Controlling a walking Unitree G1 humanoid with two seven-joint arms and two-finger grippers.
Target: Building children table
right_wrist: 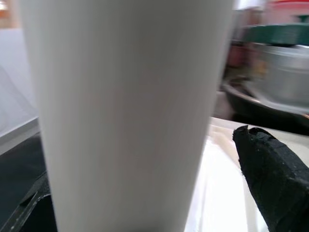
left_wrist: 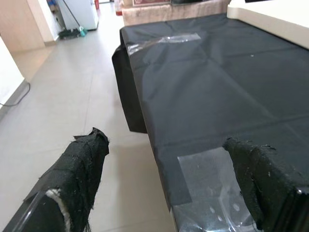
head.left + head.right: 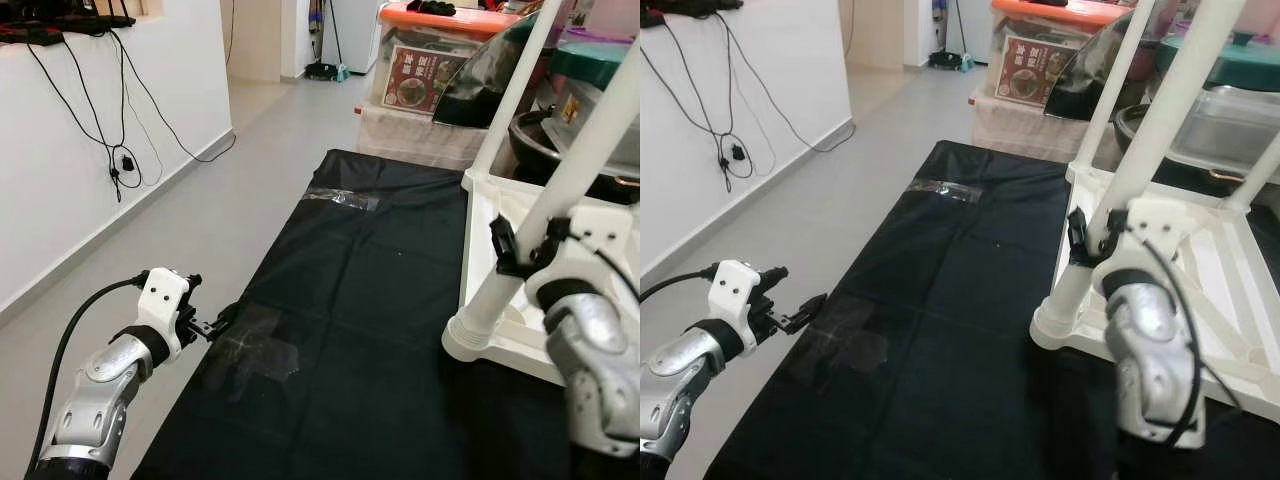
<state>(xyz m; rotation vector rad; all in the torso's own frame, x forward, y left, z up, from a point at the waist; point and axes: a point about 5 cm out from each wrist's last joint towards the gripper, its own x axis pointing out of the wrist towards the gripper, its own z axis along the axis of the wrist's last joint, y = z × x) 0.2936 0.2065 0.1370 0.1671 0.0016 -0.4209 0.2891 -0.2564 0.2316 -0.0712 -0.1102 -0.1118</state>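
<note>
- Right wrist view shows your right tool [image 3: 1077,240] with its fingers either side of the white table leg [image 3: 1110,190], closed around it.
- Your upturned white table [image 3: 1230,290] lies at the desk's right side.
- Your left tool [image 3: 215,325] hangs spread open, empty, at the black-covered desk [image 3: 370,300] near left edge.

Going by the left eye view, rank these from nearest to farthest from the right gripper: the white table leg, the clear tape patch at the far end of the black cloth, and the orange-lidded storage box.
1. White table leg: between the right gripper fingers.
2. Clear tape patch: farther, to its left on the black cloth.
3. Orange-lidded storage box: farthest, beyond the cloth.
</note>
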